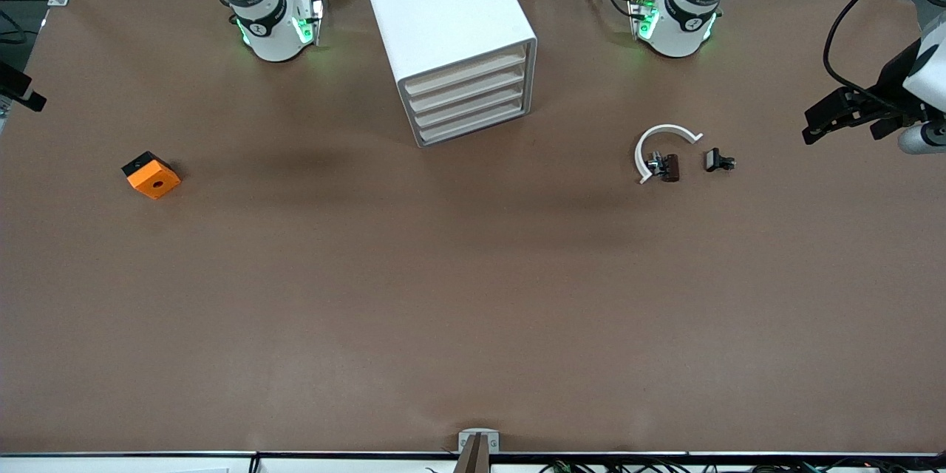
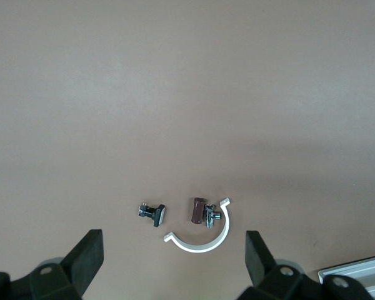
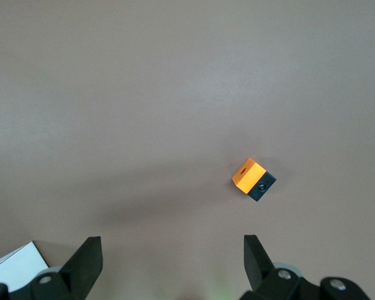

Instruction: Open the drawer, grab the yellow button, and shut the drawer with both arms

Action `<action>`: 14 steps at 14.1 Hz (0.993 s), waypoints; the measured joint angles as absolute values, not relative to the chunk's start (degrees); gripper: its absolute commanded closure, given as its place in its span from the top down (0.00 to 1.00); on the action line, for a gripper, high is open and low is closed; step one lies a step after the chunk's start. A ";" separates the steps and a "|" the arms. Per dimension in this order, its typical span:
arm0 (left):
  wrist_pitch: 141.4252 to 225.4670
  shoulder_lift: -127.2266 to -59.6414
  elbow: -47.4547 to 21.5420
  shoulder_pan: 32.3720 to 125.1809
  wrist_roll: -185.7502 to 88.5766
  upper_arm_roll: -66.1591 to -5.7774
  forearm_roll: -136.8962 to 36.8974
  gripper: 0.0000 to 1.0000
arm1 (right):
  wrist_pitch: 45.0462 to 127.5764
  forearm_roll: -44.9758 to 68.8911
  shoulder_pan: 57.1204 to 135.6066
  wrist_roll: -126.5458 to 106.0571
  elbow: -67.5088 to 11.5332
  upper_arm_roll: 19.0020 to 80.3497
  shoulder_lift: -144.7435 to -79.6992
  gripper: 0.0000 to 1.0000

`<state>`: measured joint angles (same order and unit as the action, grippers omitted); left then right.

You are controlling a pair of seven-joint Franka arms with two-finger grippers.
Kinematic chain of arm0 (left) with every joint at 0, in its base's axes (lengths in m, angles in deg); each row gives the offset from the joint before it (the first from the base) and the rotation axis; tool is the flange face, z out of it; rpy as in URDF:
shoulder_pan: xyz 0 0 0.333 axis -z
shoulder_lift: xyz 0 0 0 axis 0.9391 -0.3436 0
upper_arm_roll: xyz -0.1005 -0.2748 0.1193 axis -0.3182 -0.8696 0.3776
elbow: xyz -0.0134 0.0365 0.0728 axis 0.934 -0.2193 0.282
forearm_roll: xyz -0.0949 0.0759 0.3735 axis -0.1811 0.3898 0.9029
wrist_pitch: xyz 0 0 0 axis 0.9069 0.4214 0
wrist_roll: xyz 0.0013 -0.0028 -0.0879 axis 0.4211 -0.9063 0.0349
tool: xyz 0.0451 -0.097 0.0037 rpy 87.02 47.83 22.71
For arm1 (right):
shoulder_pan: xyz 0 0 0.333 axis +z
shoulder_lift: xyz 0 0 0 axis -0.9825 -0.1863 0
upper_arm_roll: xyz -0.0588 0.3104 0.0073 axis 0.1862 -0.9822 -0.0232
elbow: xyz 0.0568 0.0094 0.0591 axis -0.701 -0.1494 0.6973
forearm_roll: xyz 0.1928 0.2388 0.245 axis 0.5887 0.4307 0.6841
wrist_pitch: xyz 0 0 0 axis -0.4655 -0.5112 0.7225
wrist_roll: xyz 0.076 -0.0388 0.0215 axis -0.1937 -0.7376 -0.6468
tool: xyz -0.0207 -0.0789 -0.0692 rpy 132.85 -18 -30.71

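Nothing of the task seems done: the drawer (image 1: 467,69), topmost in the cabinet (image 1: 443,22), is shut, the button cannot be seen, and the left gripper (image 2: 174,259) and right gripper (image 3: 169,262) hover over the table (image 1: 473,295), jaws wide apart.

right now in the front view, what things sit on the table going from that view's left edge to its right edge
orange block → white cabinet → white curved piece with a small dark part inside its arc → small black clip → left tool, up at the table's edge
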<state>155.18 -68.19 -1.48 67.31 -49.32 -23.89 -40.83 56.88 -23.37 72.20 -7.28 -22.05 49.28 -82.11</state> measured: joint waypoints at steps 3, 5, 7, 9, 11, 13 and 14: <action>154.89 -68.23 -1.27 67.31 -49.32 -23.89 -40.83 1.00 | 56.91 -23.15 72.63 -7.28 -22.06 48.42 -82.11 1.00; 154.62 -68.47 -1.24 67.34 -49.32 -23.90 -40.83 1.00 | 56.99 -23.12 73.86 -7.21 -22.06 48.12 -82.11 1.00; 154.42 -69.77 -1.27 67.37 -49.32 -23.90 -40.83 1.00 | 57.02 -23.12 74.65 -7.17 -22.06 48.01 -82.11 1.00; 154.37 -72.39 -1.30 67.56 -49.32 -24.01 -40.84 1.00 | 57.07 -23.20 74.84 -7.18 -22.06 47.96 -82.11 1.00; 154.41 -75.50 -1.29 68.00 -49.72 -24.26 -41.05 1.00 | 57.41 -23.66 75.36 -7.18 -22.06 47.78 -82.11 1.00; 154.89 -78.51 -1.26 69.06 -53.68 -24.52 -42.46 1.00 | 57.60 -23.97 75.79 -7.18 -22.06 47.71 -82.11 1.00; 155.36 -79.97 -1.24 69.90 -57.04 -24.72 -43.20 1.00 | 57.67 -24.00 75.85 -7.18 -22.06 47.71 -82.11 1.00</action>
